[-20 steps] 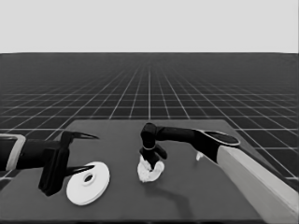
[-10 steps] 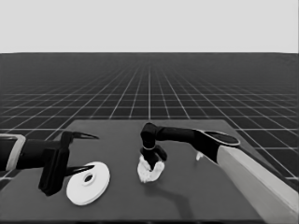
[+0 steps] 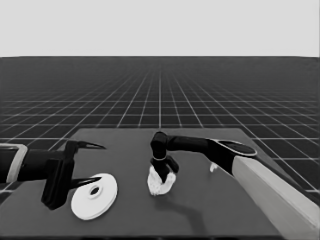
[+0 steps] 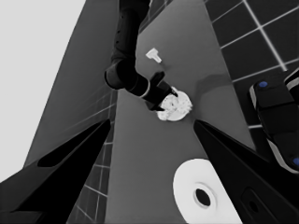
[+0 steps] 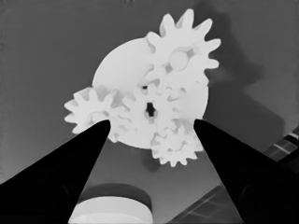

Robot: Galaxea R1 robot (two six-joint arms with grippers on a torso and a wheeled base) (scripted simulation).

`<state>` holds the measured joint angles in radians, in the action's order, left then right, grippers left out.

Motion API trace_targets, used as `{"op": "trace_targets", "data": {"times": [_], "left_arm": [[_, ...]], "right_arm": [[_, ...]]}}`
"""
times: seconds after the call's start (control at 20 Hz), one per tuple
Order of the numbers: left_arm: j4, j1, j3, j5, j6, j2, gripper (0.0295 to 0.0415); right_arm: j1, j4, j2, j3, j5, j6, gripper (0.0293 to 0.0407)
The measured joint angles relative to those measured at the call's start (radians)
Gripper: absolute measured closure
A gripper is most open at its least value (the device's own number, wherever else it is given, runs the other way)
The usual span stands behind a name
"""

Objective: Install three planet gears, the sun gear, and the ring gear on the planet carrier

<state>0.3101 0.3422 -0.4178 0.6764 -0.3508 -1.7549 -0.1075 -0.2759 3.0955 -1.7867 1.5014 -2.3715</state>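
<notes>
Gears, seemingly four, on smaller round part beneath spread, empty right pincer.

Dark table, thin white piece near its right edge, gridded floor beyond

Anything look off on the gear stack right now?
Mostly fine. Four gears sit on the smaller round part under the right gripper, whose fingers are spread. One gear looks closer to the camera than the rest, possibly not seated. The larger round part lies apart, by the parked left gripper.
</notes>
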Motion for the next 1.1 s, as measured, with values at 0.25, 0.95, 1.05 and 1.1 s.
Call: {"op": "trace_targets", "data": {"times": [0.25, 0.95, 1.05, 1.1], "left_arm": [[0.0, 0.0, 0.0, 0.0, 0.0, 0.0, 0.0326], [0.0, 0.0, 0.0, 0.0, 0.0, 0.0, 0.0326], [0.0, 0.0, 0.0, 0.0, 0.0, 0.0, 0.0326], [0.0, 0.0, 0.0, 0.0, 0.0, 0.0, 0.0326]], "right_arm": [[0.109, 0.088, -0.014, 0.065, 0.039, 0.787, 0.0312], [-0.24, -0.408, -1.298, 1.364, -0.312, 2.029, 0.0315], [-0.245, -0.417, -1.324, 1.388, -0.318, 2.046, 0.0315], [-0.246, -0.419, -1.329, 1.393, -0.319, 2.05, 0.0315]]}}
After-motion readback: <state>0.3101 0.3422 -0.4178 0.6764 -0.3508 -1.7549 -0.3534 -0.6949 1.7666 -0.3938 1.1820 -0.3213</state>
